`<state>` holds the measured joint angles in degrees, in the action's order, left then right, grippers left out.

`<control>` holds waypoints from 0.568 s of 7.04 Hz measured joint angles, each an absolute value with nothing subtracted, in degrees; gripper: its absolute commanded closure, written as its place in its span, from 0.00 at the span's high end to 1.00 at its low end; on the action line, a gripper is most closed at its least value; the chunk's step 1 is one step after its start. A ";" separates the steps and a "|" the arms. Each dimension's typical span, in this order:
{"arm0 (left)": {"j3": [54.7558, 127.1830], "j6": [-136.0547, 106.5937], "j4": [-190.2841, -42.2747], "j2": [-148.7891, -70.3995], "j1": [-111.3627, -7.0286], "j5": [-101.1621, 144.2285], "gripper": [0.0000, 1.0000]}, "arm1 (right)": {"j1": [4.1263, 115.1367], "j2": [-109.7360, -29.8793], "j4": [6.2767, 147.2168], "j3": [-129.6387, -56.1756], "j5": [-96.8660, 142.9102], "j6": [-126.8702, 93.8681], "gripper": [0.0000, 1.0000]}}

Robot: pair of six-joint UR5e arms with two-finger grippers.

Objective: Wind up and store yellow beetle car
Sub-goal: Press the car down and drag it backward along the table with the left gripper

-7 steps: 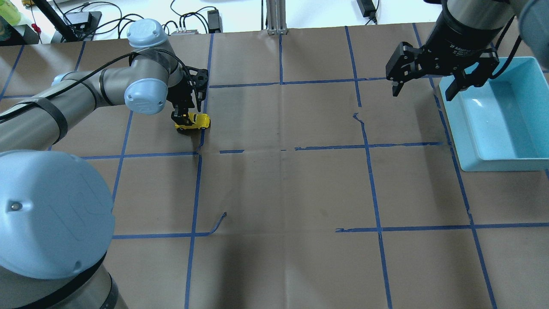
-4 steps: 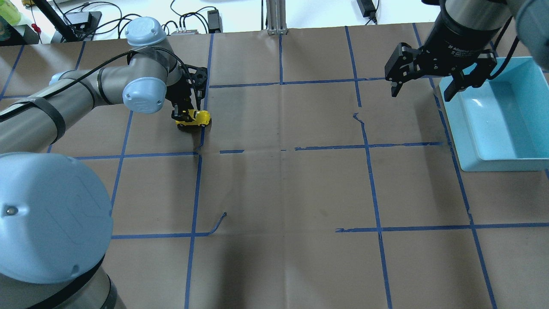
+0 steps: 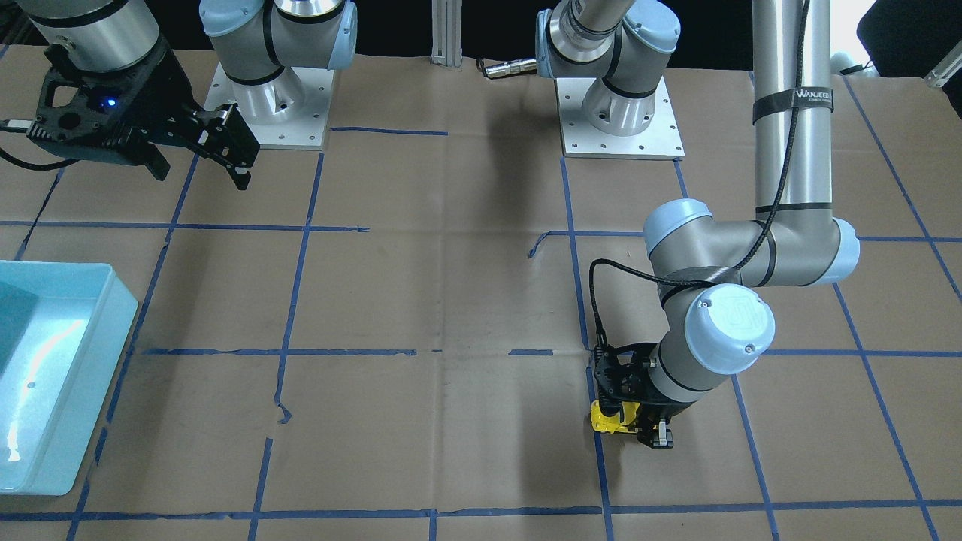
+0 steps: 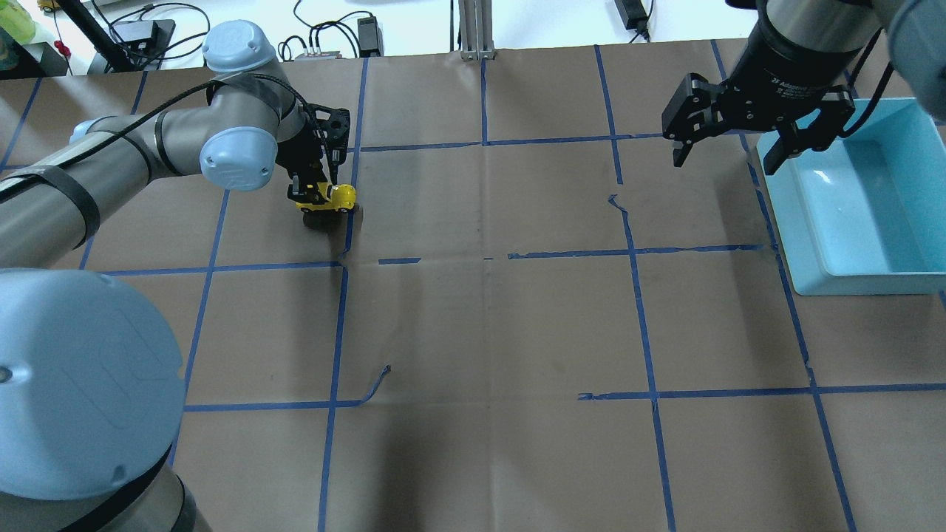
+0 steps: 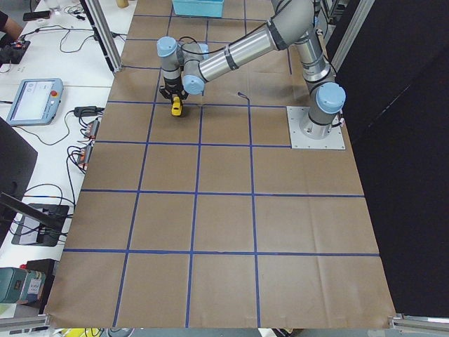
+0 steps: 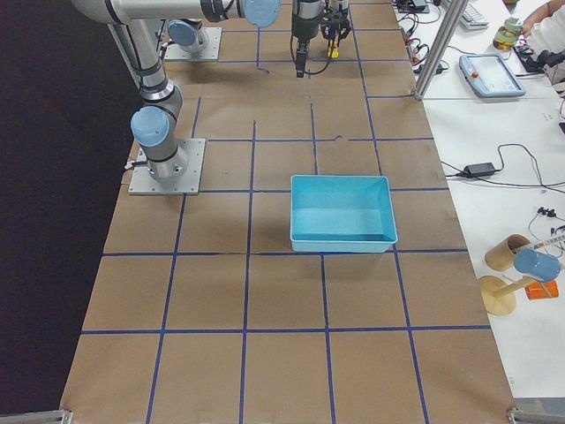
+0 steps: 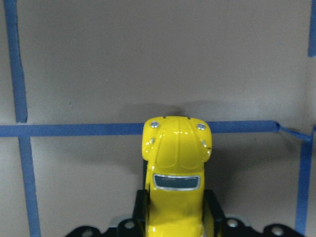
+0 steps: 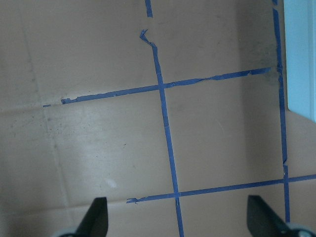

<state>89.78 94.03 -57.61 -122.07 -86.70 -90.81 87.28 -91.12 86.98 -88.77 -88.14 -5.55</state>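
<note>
The yellow beetle car (image 4: 330,198) is held just above the brown table at the far left, its nose pointing right. My left gripper (image 4: 314,193) is shut on its rear. In the left wrist view the car (image 7: 176,168) fills the bottom centre between the two black fingers (image 7: 140,207), nose over a blue tape line. It also shows in the front view (image 3: 610,417) under the left gripper (image 3: 639,424) and in the left view (image 5: 177,107). My right gripper (image 4: 728,155) is open and empty, held high beside the blue bin (image 4: 887,255); its fingertips (image 8: 96,217) show in the right wrist view.
The light blue bin (image 3: 45,443) stands at the table's right side, with nothing seen in it (image 6: 342,214). Blue tape lines grid the brown paper cover. Cables and power bricks lie beyond the far edge (image 4: 148,29).
My left gripper has closed on the car. The right gripper has hardly moved.
</note>
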 measured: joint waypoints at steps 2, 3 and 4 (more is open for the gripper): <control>89.54 94.17 -57.65 -122.90 -86.52 -90.87 0.00 | 87.28 -91.06 87.01 -88.77 -88.08 -5.58 1.00; 89.43 94.17 -57.66 -123.16 -86.50 -90.91 0.01 | 87.27 -91.02 86.96 -88.77 -88.07 -5.56 1.00; 89.58 94.14 -57.65 -123.17 -86.46 -90.90 0.01 | 87.28 -91.00 86.95 -88.80 -88.07 -5.54 1.00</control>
